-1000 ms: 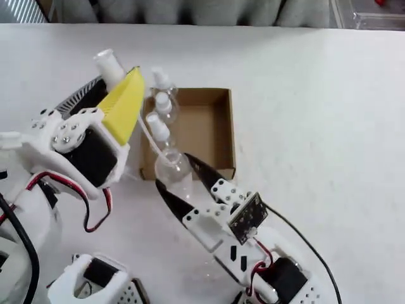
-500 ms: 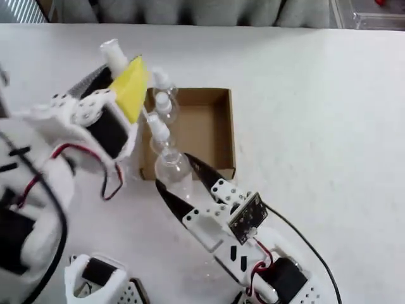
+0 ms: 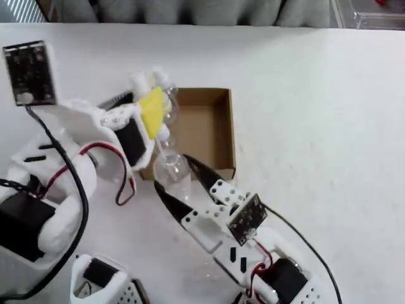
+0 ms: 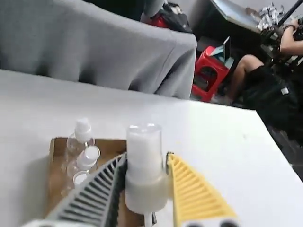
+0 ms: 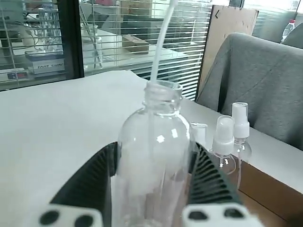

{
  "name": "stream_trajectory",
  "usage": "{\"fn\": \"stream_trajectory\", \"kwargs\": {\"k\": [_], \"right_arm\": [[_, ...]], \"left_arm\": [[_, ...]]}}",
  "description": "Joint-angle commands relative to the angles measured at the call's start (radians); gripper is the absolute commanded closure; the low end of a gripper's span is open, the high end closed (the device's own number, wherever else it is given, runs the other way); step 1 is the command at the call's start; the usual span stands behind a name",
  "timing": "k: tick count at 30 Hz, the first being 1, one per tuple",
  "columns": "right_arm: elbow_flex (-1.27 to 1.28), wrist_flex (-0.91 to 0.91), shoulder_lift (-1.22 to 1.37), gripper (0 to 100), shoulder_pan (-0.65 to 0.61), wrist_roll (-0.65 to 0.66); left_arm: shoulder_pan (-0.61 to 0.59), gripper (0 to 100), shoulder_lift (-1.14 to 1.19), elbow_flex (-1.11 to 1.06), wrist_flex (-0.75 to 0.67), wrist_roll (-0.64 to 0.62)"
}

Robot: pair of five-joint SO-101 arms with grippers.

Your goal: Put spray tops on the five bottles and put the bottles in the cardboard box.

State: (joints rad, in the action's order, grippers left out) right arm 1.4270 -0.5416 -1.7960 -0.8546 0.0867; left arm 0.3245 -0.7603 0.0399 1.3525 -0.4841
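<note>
Right gripper (image 3: 171,172): jaws partly open, clamped on clear bottle (image 5: 152,142), which stands upright and uncapped just off the 7 o'clock corner of cardboard box (image 3: 202,126).
Left gripper (image 4: 144,163): jaws narrowly parted, gripping spray top (image 4: 143,142) above that bottle; its dip tube (image 5: 161,42) enters the neck.
Three topped bottles (image 4: 81,137) line the box's 9 o'clock wall.
</note>
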Motion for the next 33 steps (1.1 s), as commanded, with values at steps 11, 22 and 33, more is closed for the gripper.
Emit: {"fn": "stream_trajectory", "kwargs": {"k": [11, 22, 33], "right_arm": [[-0.008, -0.007, -0.008, 98.4, 0.007, 0.000], [0.006, -0.007, -0.008, 98.4, 0.007, 0.000], [0.008, -0.007, -0.008, 98.4, 0.008, 0.000]], "left_arm": [[0.042, 98, -0.268, -0.417, -0.110, 0.009], [0.143, 98, -0.570, -0.755, -0.242, 0.009], [0.156, 98, -0.598, -0.807, -0.238, 0.101]]}}
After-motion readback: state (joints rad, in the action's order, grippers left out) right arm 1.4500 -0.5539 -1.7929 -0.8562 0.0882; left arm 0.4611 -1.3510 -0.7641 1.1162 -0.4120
